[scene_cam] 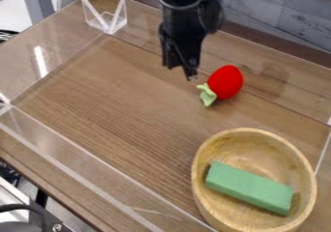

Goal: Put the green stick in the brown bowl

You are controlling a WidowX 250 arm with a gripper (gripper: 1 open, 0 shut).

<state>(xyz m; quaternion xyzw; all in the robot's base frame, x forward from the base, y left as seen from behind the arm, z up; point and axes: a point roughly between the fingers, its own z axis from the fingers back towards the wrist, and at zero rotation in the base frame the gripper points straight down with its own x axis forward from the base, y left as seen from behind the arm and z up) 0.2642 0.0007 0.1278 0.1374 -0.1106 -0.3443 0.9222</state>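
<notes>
The green stick (253,189) lies flat inside the brown bowl (198,176), which sits at the front right of the wooden tabletop. My gripper (189,72) hangs from the black arm at the back centre, pointing steeply down, well away from the bowl and just left of a red strawberry toy. Its jaws look open, with nothing between them.
The red strawberry toy (226,81) with green leaves lies on the wood right of the gripper. Clear acrylic walls (52,154) ring the tabletop, and a clear folded stand (105,18) is at the back left.
</notes>
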